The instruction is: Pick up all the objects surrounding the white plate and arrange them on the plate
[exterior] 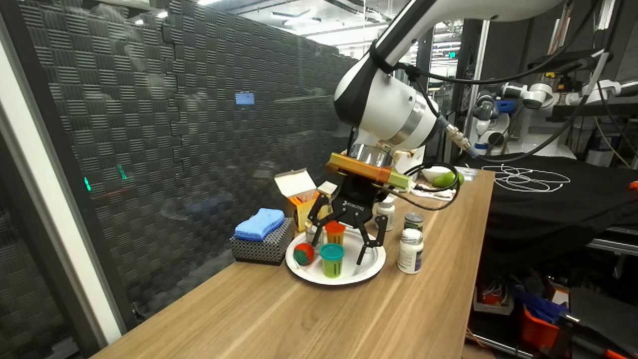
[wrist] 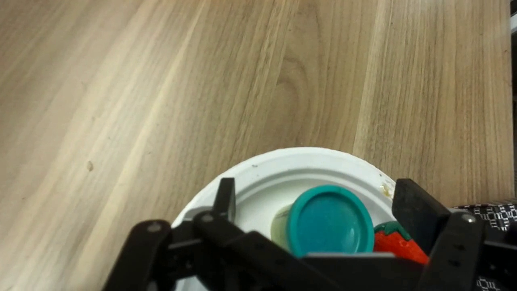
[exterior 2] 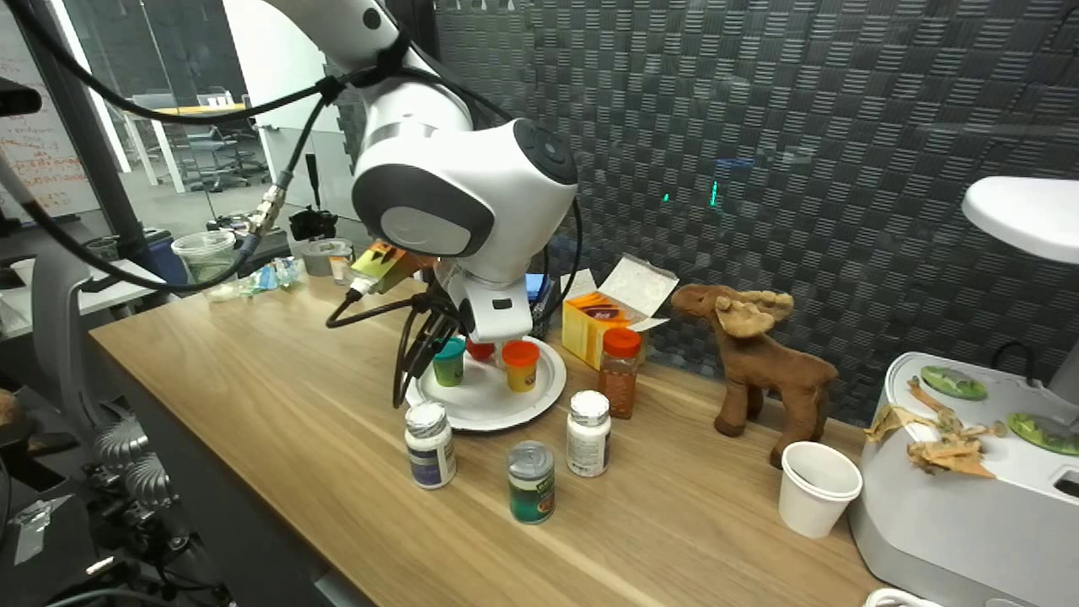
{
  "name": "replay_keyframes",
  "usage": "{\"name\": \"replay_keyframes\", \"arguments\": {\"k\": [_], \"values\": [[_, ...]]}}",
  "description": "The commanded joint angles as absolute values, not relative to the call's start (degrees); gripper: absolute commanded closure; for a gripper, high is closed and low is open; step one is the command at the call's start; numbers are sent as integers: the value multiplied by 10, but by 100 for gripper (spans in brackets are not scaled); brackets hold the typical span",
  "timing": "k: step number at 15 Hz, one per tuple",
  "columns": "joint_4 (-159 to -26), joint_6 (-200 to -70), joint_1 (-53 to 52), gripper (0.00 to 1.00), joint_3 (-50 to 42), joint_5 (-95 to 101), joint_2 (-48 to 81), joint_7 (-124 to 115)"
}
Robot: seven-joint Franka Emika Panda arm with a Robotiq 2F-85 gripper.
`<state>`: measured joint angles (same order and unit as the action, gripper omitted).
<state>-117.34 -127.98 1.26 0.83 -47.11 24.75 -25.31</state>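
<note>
The white plate [exterior: 294, 269] lies on the wooden table and also shows in the wrist view [wrist: 307, 155]. On it stand a green tub with a teal lid [exterior: 332, 262] and a yellow tub with an orange lid [exterior 2: 520, 367]. A red strawberry with a green top [exterior: 303, 254] lies beside the teal-lidded tub. A clear object [exterior: 310, 233], partly hidden by a finger, is near the plate's back edge. My gripper [exterior: 337, 252] is open and empty over the plate. In the wrist view the teal lid [wrist: 331, 220] shows between the fingers, apart from both.
Beside the plate stand two white bottles [exterior 2: 430, 447] [exterior 2: 588, 434], a green can [exterior 2: 531, 485] and a red-lidded spice jar [exterior 2: 620, 379]. An open yellow box [exterior: 301, 209] and a patterned box [exterior: 264, 244] with a blue sponge [exterior: 260, 224] are behind. A toy moose [exterior 2: 763, 362] and paper cups [exterior 2: 813, 493] stand farther along.
</note>
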Motion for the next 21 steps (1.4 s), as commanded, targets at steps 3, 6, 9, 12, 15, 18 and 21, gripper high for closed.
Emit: {"name": "replay_keyframes", "arguments": {"k": [3,6,9,12,15,18,21], "values": [[-1184,-1339,-30,1,-12,-406,219,-280],[-1196,-1356,-72,0,-35,-271,175,-382],[-1199,-1330,-104,0,-40,-118,123,-474],[-1199,-1298,-122,0,-31,30,82,-551],[-1214,-1239,-125,0,-14,163,39,-605],[-1248,-1180,-118,0,12,270,-8,-626],[-1305,-1215,-103,0,31,314,-47,-631]]}}
